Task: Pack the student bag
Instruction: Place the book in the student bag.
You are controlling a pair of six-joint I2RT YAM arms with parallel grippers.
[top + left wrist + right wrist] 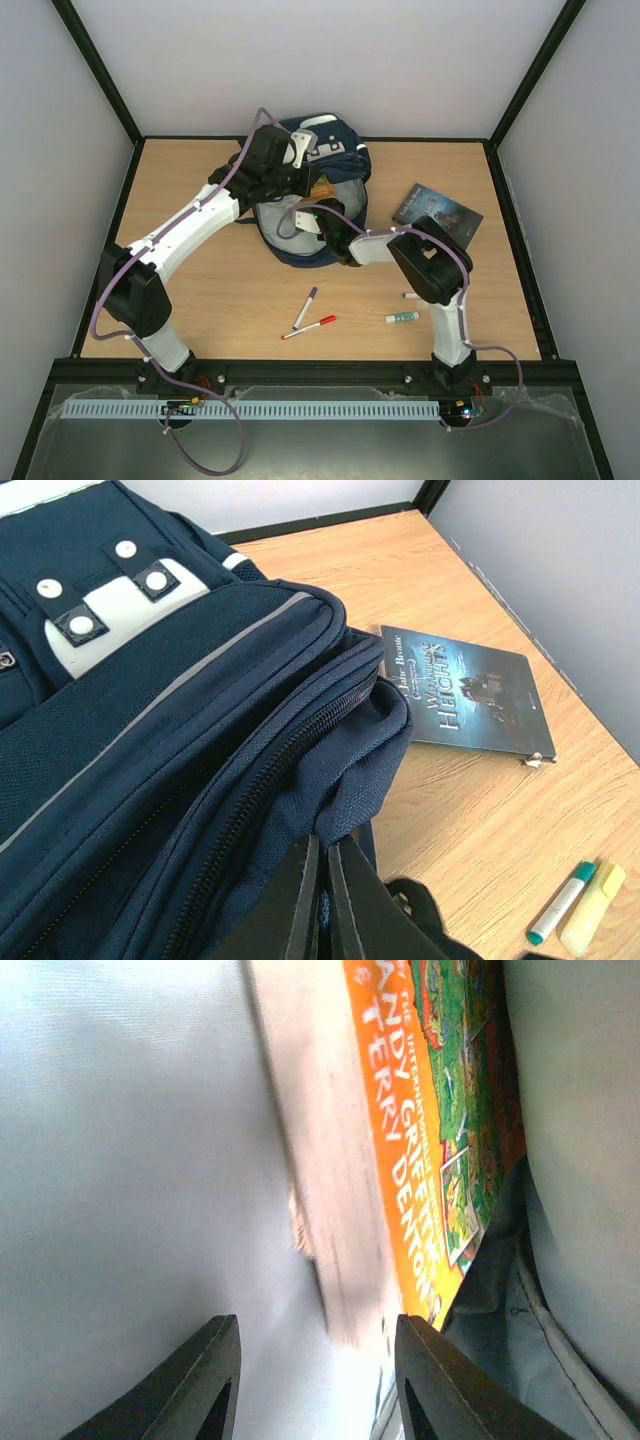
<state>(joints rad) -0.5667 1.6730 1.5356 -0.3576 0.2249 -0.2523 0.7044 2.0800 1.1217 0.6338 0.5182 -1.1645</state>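
The navy student bag (pixel 322 185) lies open at the back middle of the table. My left gripper (pixel 322 855) is shut on a fold of the bag's fabric (pixel 350 780) next to the zip, holding the opening up. My right gripper (pixel 315 1365) is open inside the bag, against its pale grey lining (pixel 120 1160). An orange book (pixel 420 1150) stands inside the bag just beyond the right fingertips, apart from them; its edge shows in the top view (pixel 322 187). My right gripper's fingers are hidden in the bag in the top view.
A dark book (pixel 437 210) lies right of the bag, also in the left wrist view (pixel 470 690). A purple pen (pixel 305 307) and red pen (pixel 310 327) lie in front. A green-capped glue stick (pixel 401 317) and a yellow highlighter (pixel 592 910) lie at the right.
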